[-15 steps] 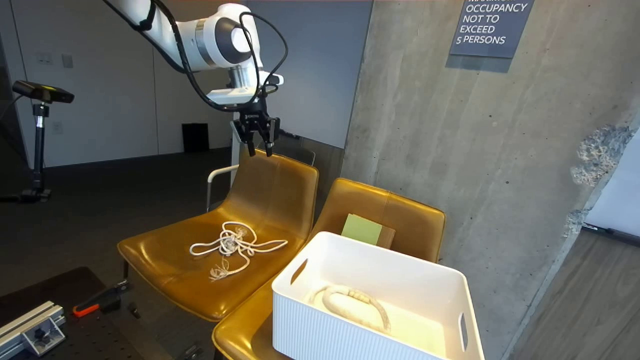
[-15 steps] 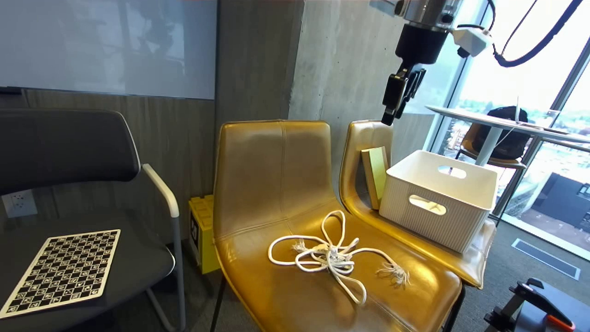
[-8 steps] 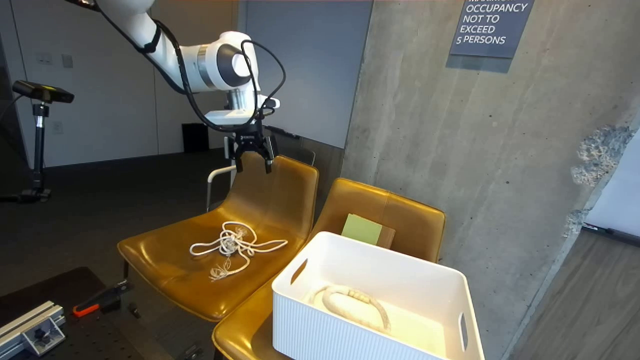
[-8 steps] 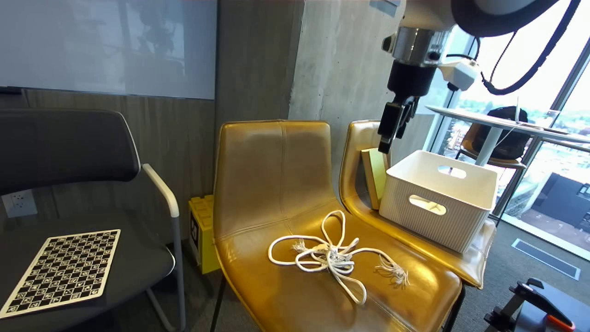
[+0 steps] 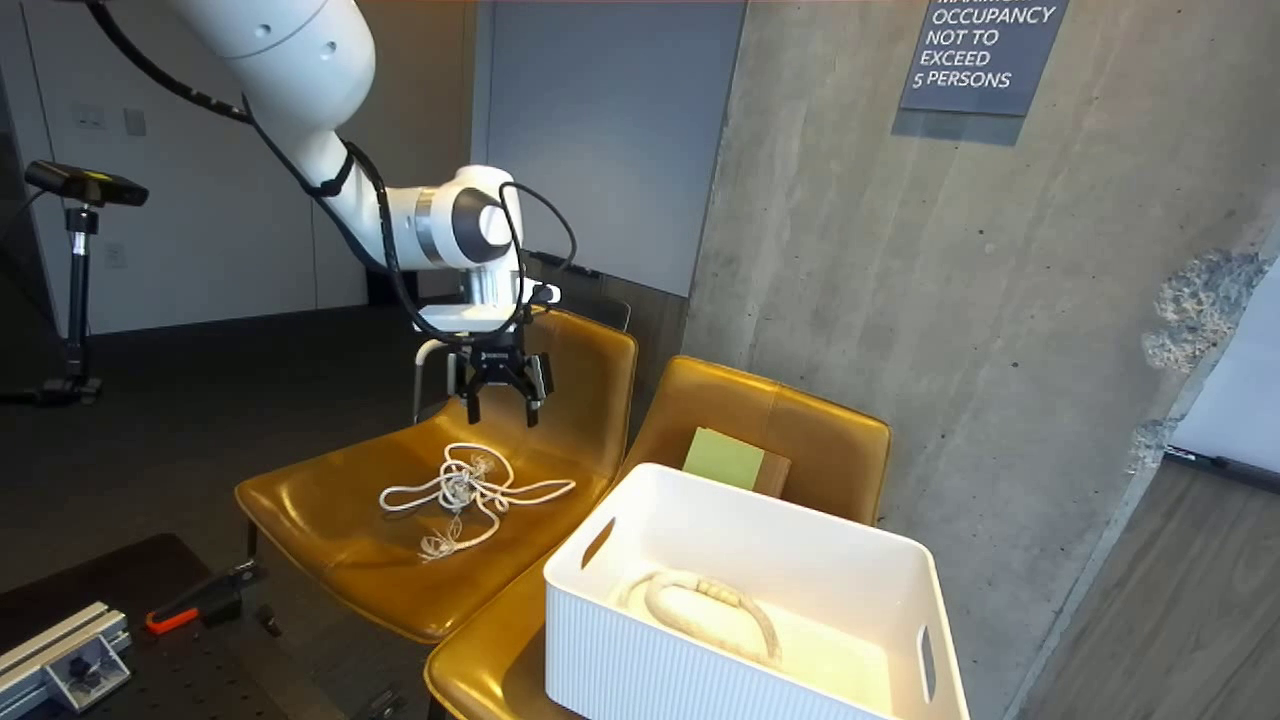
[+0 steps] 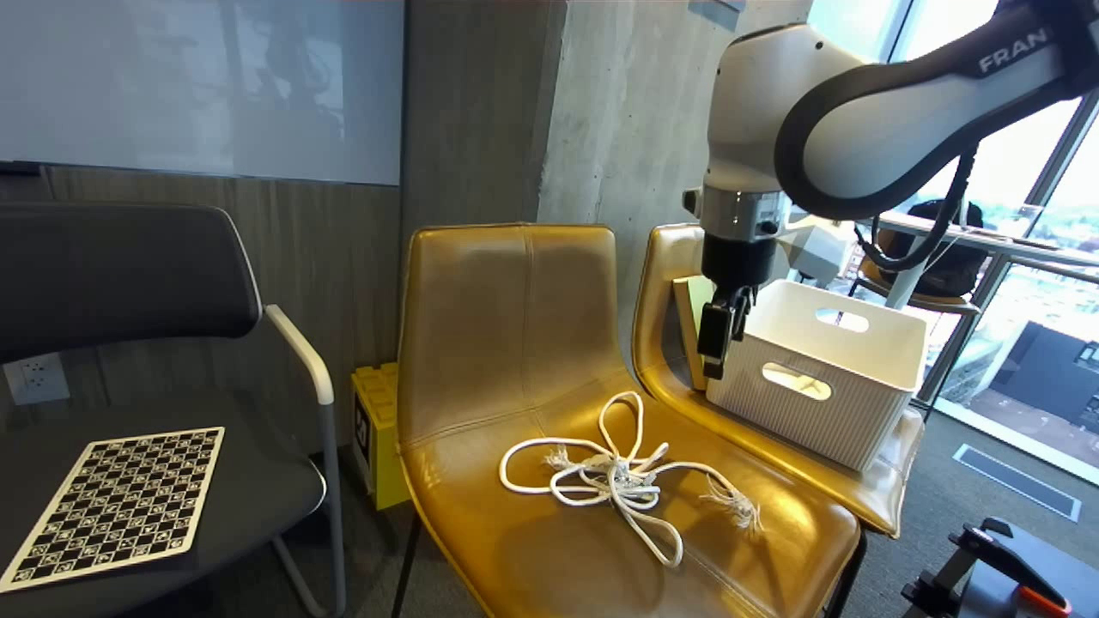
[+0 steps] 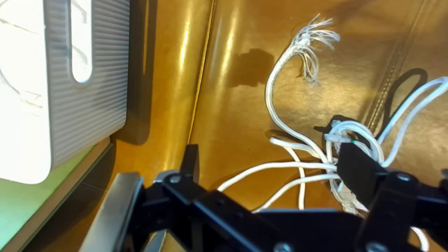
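One loose tangle of white rope (image 6: 616, 476) lay on the seat of a tan chair (image 6: 515, 326), low in the middle of the frame in an exterior view, its loops spread outward and its ends frayed. The claw (image 5: 502, 412) hung above that seat, left of centre in an exterior view, apart from the rope, with its fingers standing wide and pointing down. In the wrist view those fingers reached in from the bottom edge, one left of centre and one toward the right, where its dark tip covered part of the rope's knotted middle. A white bin (image 5: 630, 665) sat on a second tan chair (image 5: 830, 450), at the lower right in an exterior view, with a cream-coloured loop (image 5: 720, 592) lying inside. Between the bin and the backrest, a green-and-brown block (image 5: 725, 458) stood tilted. At the left of the frame in an exterior view, a checkered board (image 6: 120, 498) lay on a dark chair (image 6: 112, 275), and a yellow box (image 6: 391, 463) stood on the floor between that chair and the tan one. A grey sign (image 5: 985, 60) hung at the upper right in an exterior view.
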You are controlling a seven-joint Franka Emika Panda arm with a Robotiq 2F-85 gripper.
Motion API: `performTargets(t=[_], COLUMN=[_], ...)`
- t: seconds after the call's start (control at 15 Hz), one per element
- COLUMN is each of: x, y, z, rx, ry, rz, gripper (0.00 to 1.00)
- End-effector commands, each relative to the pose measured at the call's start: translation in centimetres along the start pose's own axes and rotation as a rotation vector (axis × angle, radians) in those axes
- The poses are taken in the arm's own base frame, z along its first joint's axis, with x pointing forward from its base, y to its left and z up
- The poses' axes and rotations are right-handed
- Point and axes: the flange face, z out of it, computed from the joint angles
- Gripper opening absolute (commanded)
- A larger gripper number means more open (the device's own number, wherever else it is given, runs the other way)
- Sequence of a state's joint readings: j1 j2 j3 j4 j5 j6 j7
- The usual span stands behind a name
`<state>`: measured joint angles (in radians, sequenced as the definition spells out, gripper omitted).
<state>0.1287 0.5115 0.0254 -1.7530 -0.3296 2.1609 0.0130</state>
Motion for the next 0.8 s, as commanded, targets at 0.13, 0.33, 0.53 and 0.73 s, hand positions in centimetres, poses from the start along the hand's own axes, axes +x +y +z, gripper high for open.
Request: performTargets(t=[0.13, 0.33, 0.53, 0.73], x=[2.1, 2.9, 3.4, 3.8], y=[1.1, 0.6, -0.5, -0.8], z=[7.0, 10.3, 13.2, 15.5], rx=[0.007, 0.021, 0.026, 0.020], ry=[-0.044, -0.071, -0.100, -0.127], rz=[0.007, 0.006, -0.001, 0.000], gripper=[1.00, 1.00, 1.00, 1.00])
